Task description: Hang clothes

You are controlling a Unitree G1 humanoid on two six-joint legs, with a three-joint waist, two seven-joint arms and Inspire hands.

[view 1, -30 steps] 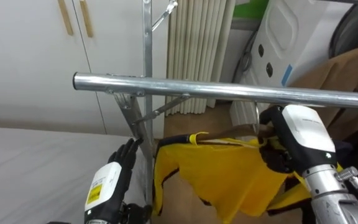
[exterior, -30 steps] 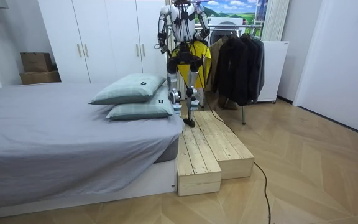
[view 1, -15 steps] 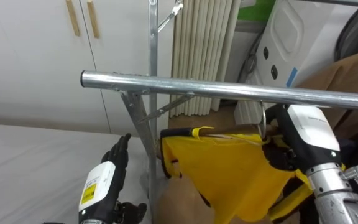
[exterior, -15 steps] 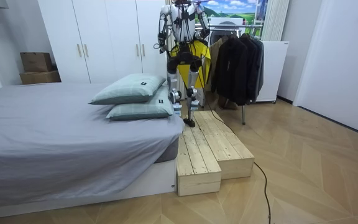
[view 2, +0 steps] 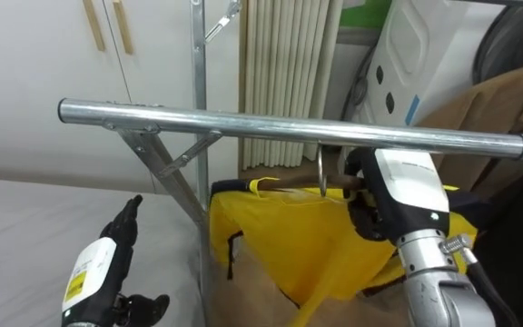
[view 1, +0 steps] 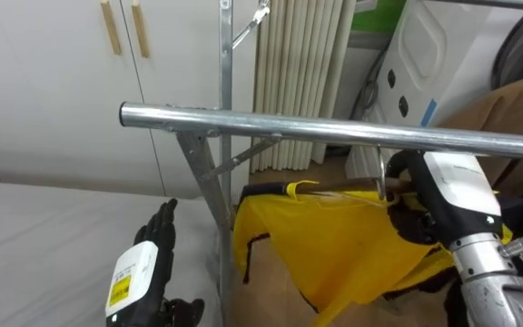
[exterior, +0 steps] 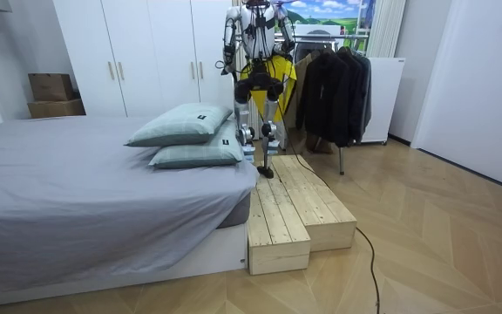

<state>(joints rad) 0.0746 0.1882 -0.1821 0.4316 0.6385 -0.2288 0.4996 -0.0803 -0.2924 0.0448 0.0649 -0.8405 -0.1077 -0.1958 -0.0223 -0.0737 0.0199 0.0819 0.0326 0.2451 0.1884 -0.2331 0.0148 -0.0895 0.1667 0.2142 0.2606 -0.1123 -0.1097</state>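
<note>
**A:** How far along are we?

**B:** Nearly there, I think. The yellow top (view 1: 334,250) is on its hanger (view 1: 352,192), and I have it up just under the rail (view 1: 316,130). The hook (view 1: 381,174) sticks up right beside my right hand (view 1: 452,191) and reaches the bottom of the rail. I can't tell if it has gone over the bar. So what's left is getting it hooked on for sure, then letting go.

**A:** What is that right hand doing?

**B:** I see the back of it. It sits close against the hanger, just below the rail. The top droops down under it and off to its left. It is clamped shut on the hanger.

**A:** And the other one?

**B:** My left hand (view 1: 148,256) is low down. The rack's post (view 1: 226,82) stands between it and the top. Its fingers (view 1: 162,222) are straight and spread a little. It holds nothing and touches nothing.
</note>
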